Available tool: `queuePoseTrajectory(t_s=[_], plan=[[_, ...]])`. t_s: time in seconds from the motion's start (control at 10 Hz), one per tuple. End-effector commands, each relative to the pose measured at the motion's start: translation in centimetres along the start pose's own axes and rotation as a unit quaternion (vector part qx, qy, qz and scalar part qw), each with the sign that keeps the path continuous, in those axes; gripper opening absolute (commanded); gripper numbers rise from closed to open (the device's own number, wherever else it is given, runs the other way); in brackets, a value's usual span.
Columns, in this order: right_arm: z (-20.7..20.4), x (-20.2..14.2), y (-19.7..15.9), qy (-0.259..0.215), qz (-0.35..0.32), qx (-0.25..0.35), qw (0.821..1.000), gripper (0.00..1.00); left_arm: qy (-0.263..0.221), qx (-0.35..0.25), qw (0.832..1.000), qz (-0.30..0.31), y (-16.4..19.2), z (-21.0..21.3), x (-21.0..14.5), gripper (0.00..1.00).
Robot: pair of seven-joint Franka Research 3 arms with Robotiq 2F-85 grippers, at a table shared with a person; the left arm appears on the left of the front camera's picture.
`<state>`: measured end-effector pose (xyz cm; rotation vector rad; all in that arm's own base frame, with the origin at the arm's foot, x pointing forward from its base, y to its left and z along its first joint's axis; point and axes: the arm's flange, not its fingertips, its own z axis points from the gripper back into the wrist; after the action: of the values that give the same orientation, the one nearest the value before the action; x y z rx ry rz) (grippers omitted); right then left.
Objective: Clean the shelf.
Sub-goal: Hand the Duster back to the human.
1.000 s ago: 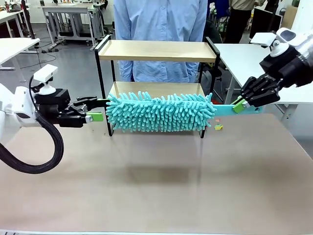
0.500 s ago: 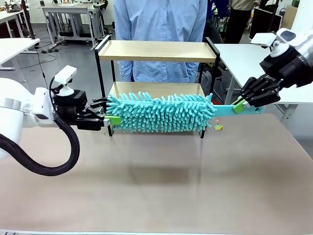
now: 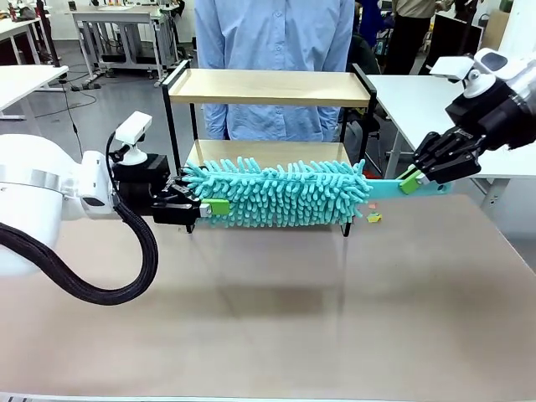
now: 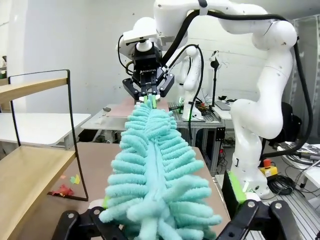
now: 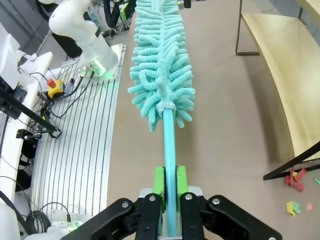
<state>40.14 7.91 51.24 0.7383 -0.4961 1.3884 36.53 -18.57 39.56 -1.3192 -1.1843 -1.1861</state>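
The shelf (image 3: 268,86) stands at the table's far middle, its lower board (image 3: 268,151) behind a fluffy teal duster (image 3: 276,193) held level in front of it. My right gripper (image 3: 410,180) is shut on the duster's teal handle (image 5: 169,145), seen close in the right wrist view as the gripper (image 5: 170,185) clamps it between green pads. My left gripper (image 3: 201,203) is at the duster's free left end. In the left wrist view the left gripper (image 4: 170,200) has its fingers apart on either side of the duster's tip (image 4: 160,190), one green pad (image 4: 235,187) just clear of the strands.
Small coloured paper scraps (image 3: 373,218) lie on the table by the shelf's right leg, and scraps (image 4: 65,187) show under the lower board. A person in a light blue shirt (image 3: 276,33) stands behind the shelf. White desks (image 3: 419,92) flank it. The brown tabletop (image 3: 276,318) is bare in front.
My left arm has moved right until its fingers straddle the duster's left tip, and its jaws have narrowed. The right arm and the duster have stayed still.
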Motion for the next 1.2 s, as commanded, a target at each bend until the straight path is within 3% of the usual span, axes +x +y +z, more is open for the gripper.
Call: queuePoseTrajectory(t_s=[0.0,0.2,0.3,0.5,0.6,0.7,1.0,1.1], plan=[[-0.1,0.2,0.2,-0.014,0.009,0.001,1.0,0.12,0.0,-0.004,1.0,-0.009,-1.4,-0.4,-0.3,0.74],[-0.1,0.2,0.2,-0.014,0.009,0.001,1.0,0.12,0.012,-0.001,1.0,-0.01,-1.5,-0.3,-0.3,0.17],[-0.1,0.2,0.2,-0.014,0.009,0.001,1.0,0.12,0.013,-0.003,1.0,-0.01,-1.5,-0.3,-0.3,0.0],[-0.1,0.2,0.2,-0.014,0.009,0.001,1.0,0.12,0.021,-0.005,1.0,-0.005,-1.4,-0.3,-0.4,0.0],[-0.1,0.2,0.2,-0.014,0.009,0.001,1.0,0.12,0.021,-0.007,1.0,-0.002,-1.3,-0.3,-0.4,0.05],[-0.1,0.2,0.2,-0.014,0.009,0.001,1.0,0.12,0.017,-0.01,1.0,0.001,-1.3,-0.3,-0.4,0.0],[-0.1,0.2,0.2,-0.014,0.009,0.001,1.0,0.12,0.002,-0.013,1.0,0.006,-1.4,0.1,-0.8,0.0],[-0.1,0.2,0.2,-0.014,0.009,0.001,1.0,0.12,-0.042,-0.005,0.999,0.018,-0.6,0.6,-1.0,0.0]])
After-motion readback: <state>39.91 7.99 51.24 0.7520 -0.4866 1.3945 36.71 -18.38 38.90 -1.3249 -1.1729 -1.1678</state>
